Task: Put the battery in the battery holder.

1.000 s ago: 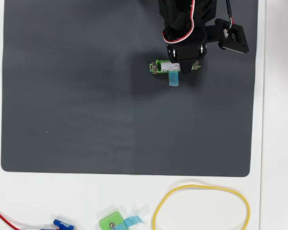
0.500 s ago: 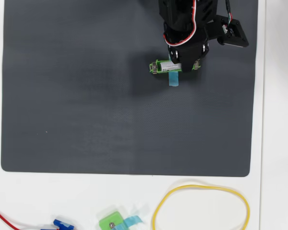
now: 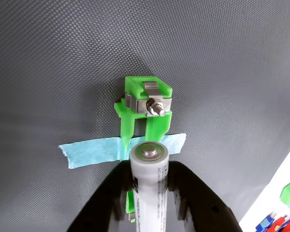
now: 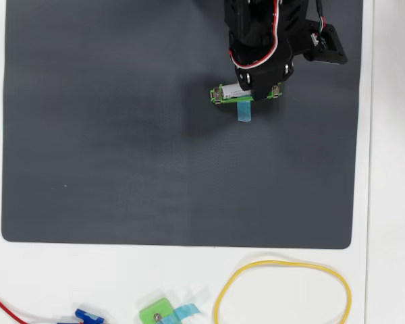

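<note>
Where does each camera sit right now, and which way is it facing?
Wrist view: rides on the arm, looking along the jaws, shut on the battery, over the battery holder and blue tape.
Overhead view: fixed above, looking straight down on the dark mat; the arm enters from the top edge.
Shared: battery, battery holder, blue tape, dark mat.

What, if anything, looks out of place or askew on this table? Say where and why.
Nothing looks damaged or spilled. The battery, clamped in the gripper, lines up along the battery holder, which is taped to the dark mat. A second green piece with blue tape lies off the mat near the bottom edge of the overhead view.
</note>
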Controlling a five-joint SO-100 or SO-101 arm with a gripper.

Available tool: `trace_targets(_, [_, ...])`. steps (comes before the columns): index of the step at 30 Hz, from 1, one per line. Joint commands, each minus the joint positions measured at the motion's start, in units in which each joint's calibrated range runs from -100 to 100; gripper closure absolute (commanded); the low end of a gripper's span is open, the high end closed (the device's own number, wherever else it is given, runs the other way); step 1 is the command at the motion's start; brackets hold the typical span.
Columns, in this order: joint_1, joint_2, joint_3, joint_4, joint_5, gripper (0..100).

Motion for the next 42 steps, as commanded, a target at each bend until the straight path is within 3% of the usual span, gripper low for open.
trace_targets(1, [1.04, -0.09, -3.18, 0.88, 0.22, 100])
trace_targets(15, [1.04, 8.69, -9.61, 6.12, -0.1, 100])
trace_targets(42, [3.22, 3.15, -8.91, 6.21, -1.45, 100])
